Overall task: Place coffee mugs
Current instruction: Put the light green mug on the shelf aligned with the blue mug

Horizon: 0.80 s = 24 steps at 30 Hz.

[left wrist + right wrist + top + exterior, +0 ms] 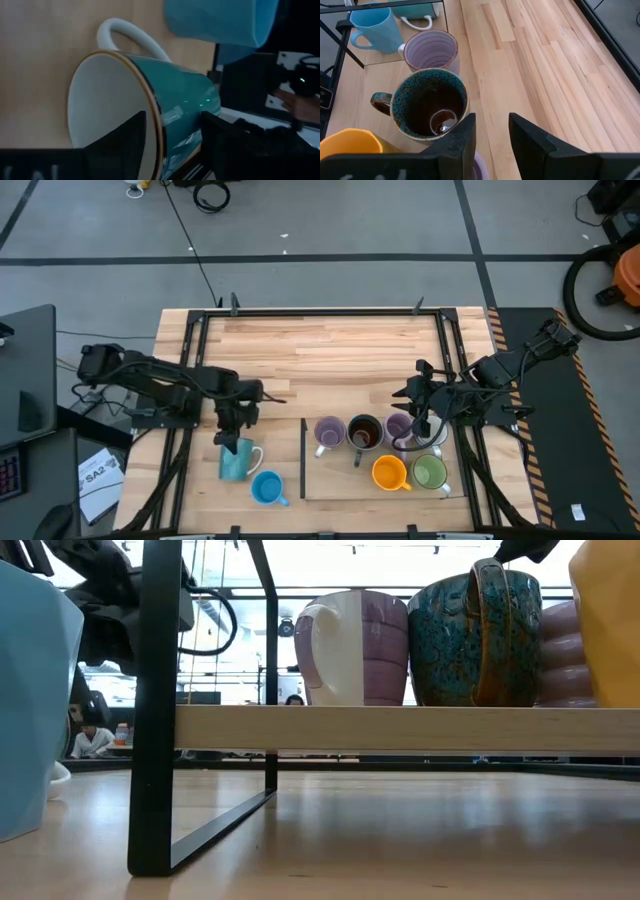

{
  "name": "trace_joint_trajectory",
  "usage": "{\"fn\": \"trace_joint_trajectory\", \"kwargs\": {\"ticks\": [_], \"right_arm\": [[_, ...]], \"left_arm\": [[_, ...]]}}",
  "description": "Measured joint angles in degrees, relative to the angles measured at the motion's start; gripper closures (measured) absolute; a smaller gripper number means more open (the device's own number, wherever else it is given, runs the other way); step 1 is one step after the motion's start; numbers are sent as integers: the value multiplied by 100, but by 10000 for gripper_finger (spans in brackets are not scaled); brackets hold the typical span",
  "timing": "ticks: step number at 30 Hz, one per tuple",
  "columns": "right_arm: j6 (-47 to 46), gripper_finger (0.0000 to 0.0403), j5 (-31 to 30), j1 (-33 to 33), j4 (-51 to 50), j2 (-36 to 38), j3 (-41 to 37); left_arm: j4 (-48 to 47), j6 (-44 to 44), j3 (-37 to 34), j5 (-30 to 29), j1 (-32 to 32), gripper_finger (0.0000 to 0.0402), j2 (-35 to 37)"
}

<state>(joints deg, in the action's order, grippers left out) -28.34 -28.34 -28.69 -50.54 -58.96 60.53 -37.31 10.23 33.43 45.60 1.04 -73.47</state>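
Note:
A teal mug (237,464) with a white inside and white handle (125,32) lies on the table at the near left. My left gripper (236,442) is open at its rim: one finger (127,137) inside the mouth, the other (220,135) outside the wall; I cannot tell if either touches. A bright blue mug (267,487) stands beside it. On a raised wooden shelf (400,727) stand two purple mugs (329,432) (400,427), a dark teal one (427,105), an orange one (390,472) and a green one (430,472). My right gripper (492,127) hovers open above them.
The shelf's black metal leg (155,710) stands between the two loose mugs and the shelf. A black frame (320,312) borders the table's far side and both arms' bases. Bare wood lies on the far half of the table (330,355).

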Motion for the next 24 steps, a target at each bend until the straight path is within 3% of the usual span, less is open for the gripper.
{"fn": "trace_joint_trajectory", "kwargs": {"ticks": [13, 24], "right_arm": [[0, 281, -2, 2, 46, 0, 0], [0, 281, -2, 0, 91, 0, 0]], "left_arm": [[163, -461, 6, 836, 7, 349, -99], [135, 616, 21, 910, 2, 362, 27]]}}
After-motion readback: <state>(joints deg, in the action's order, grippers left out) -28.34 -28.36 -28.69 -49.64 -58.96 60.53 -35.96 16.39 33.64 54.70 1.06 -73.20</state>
